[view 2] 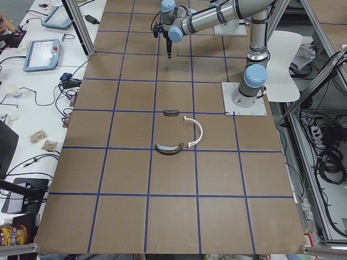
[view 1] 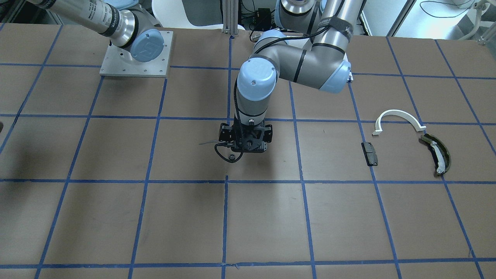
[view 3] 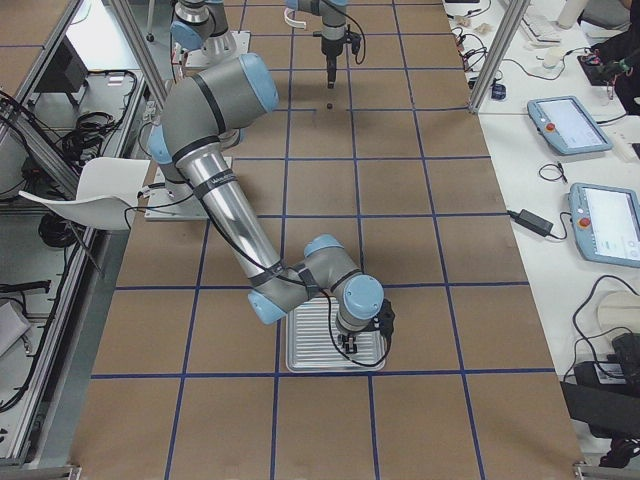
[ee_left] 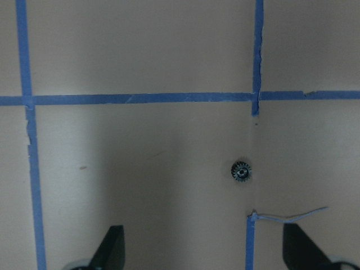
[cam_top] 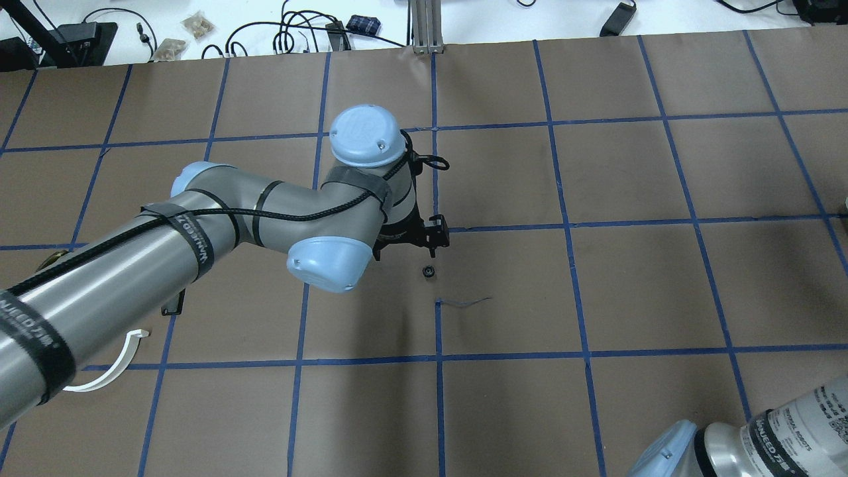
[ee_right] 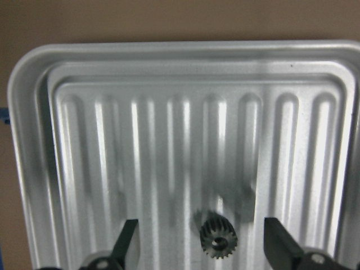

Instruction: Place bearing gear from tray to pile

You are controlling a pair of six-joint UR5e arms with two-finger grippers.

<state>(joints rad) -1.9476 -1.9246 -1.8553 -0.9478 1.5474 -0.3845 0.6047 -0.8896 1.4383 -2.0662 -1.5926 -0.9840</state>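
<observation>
Fingers [ee_left: 109, 250] spread, the left gripper [ee_left: 203, 250] points straight down at mid-table; the bearing gear [ee_left: 241, 171] lies loose beside it, well apart from the pile [view 1: 370, 154]. Right gripper [ee_right: 203, 244], also released, straddles another gear [ee_right: 218, 242] on the tray [ee_right: 28, 140].

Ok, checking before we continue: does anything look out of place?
Yes. A small gear lies alone on the table near the open left gripper, far from the pile's white arc. Beside it a strip of blue tape has peeled off its line.
</observation>
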